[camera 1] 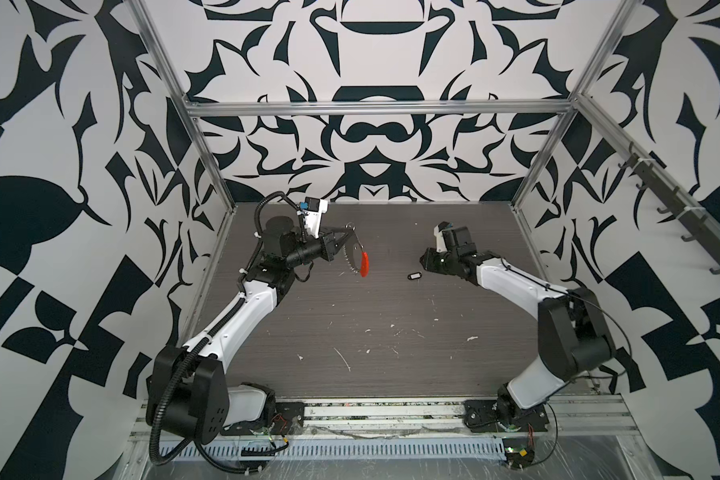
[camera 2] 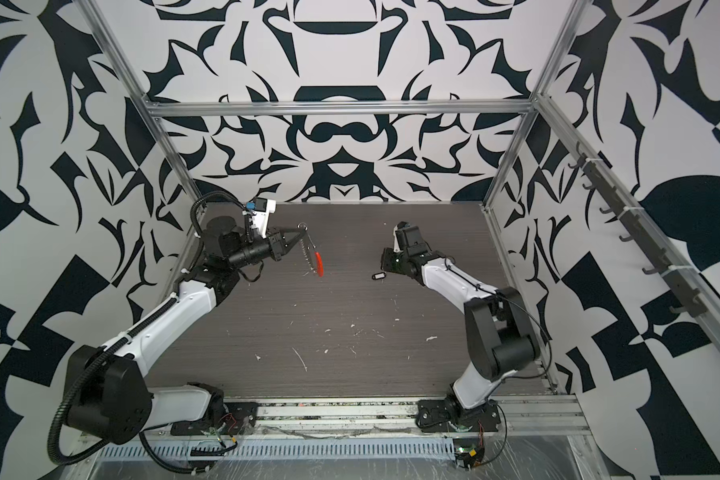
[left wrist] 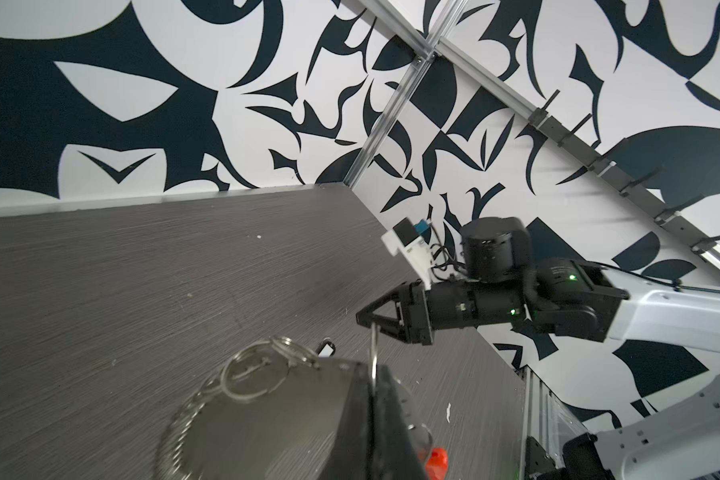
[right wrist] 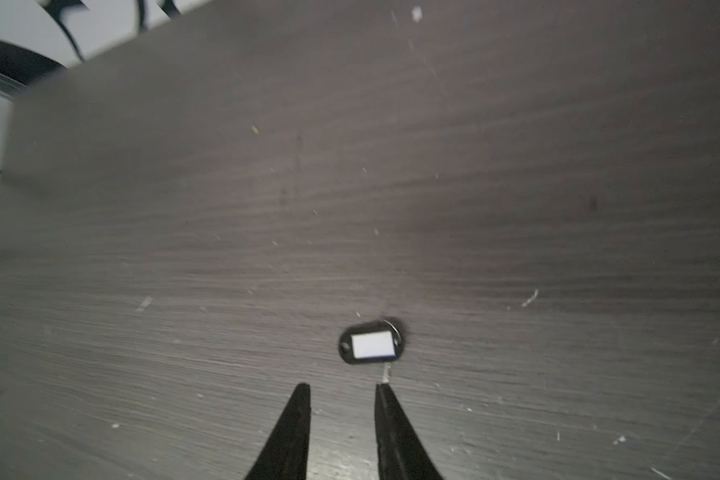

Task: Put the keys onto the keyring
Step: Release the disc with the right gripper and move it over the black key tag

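- Dark wood-grain table [camera 1: 350, 324]; black-and-white patterned walls.
- left gripper [camera 1: 345, 232]: clamped on the keyring [camera 1: 355, 257], which hangs above the table, with the orange segment [camera 1: 365, 264] at the end away from the grip.
- right gripper [right wrist: 341, 390]: jaws narrowly apart, empty.
- key tag [right wrist: 371, 345]: flat on the table, just ahead of the right gripper and well apart from the keyring.
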You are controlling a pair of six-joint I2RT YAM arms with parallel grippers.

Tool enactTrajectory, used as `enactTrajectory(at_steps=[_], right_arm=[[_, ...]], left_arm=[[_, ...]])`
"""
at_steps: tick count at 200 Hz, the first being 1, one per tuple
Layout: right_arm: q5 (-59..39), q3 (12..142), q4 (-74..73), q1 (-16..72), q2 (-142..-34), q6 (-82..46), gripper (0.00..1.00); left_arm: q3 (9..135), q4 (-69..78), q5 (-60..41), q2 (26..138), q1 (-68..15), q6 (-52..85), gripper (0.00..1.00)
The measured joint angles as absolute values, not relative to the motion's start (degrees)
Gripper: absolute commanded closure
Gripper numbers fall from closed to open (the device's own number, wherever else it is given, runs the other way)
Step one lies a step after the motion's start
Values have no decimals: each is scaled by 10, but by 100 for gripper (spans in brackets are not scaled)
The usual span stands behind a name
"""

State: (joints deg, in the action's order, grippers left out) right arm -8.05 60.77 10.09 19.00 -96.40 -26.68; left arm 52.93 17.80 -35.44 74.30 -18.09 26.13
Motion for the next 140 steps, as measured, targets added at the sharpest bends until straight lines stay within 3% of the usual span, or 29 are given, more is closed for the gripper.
enactTrajectory(at_steps=[53,140], right_arm=[[-89,703,154,190,-1098,-210,73],[-88,716,170,188,-1099,-155,63]], left_arm=[[485,182,-347,711,-181,272,100],[484,210,-363,740,-181,300,100]])
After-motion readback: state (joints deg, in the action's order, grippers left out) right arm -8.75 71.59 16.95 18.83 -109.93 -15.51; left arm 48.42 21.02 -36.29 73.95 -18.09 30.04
